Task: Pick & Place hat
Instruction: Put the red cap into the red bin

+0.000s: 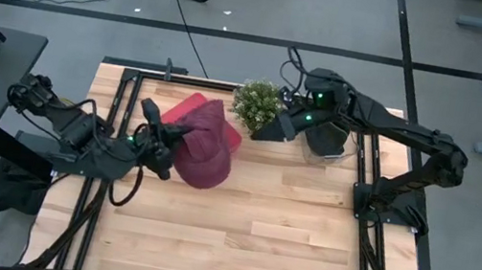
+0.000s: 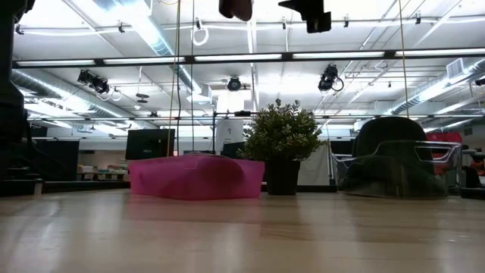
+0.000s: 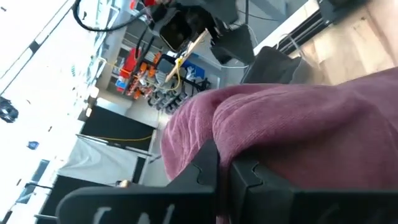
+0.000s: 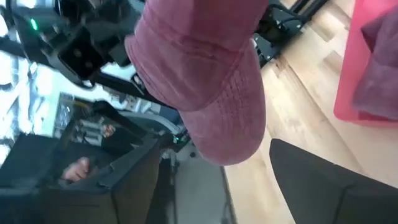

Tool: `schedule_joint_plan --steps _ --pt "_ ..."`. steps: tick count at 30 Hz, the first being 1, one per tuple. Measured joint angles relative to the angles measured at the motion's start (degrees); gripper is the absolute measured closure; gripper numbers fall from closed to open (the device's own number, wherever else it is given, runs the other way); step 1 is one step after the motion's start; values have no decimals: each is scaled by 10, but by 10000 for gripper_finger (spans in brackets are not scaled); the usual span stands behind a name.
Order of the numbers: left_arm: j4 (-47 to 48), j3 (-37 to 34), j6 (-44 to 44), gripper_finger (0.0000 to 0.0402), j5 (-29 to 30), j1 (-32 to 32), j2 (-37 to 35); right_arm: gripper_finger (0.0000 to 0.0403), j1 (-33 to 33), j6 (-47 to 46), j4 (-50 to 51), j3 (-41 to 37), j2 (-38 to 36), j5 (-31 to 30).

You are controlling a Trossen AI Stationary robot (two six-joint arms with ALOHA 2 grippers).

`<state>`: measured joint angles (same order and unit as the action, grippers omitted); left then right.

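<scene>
A maroon cap (image 1: pixel 204 156) is held up in the air by my left gripper (image 1: pixel 165 142), over the table's left middle, just near of a pink bin (image 1: pixel 221 124). In the low view only a bit of the cap and a black gripper part show at the top edge. The right wrist view shows the cap (image 4: pixel 205 68) hanging with its brim (image 4: pixel 233 127) lowest. My right gripper (image 1: pixel 268 130) hovers open beside a small potted plant (image 1: pixel 258 104), right of the cap, and touches nothing. My left gripper (image 3: pixel 222 163) is shut on a bunched fold of the cap's crown (image 3: pixel 205 127), pinched between both fingers. The fingers come in roughly level from the table's left. The cap is lifted clear of the table and bulges out past the fingertips, brim hanging down.
The pink bin (image 2: pixel 197 176) sits at the far left-middle with maroon cloth (image 4: pixel 380 37) inside. The plant (image 2: pixel 282 144) stands to its right, then a clear container (image 2: pixel 394 163) holding a dark object. The near half of the wooden table (image 1: pixel 234 241) is bare.
</scene>
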<state>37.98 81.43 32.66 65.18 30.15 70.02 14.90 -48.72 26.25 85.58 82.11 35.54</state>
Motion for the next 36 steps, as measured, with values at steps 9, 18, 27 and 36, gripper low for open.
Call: schedule_joint_plan --steps 9,18,27,36 --pt "-66 0 98 398 -121 0 0 120 7 107 -63 0 1 11" --pt "-81 0 96 397 -213 -14 0 133 17 228 -113 0 -9 55" --pt "-93 0 85 397 -267 -36 0 134 18 228 -106 0 -12 62" --pt "-70 -1 67 397 -228 -40 0 135 18 208 -102 0 -12 61"
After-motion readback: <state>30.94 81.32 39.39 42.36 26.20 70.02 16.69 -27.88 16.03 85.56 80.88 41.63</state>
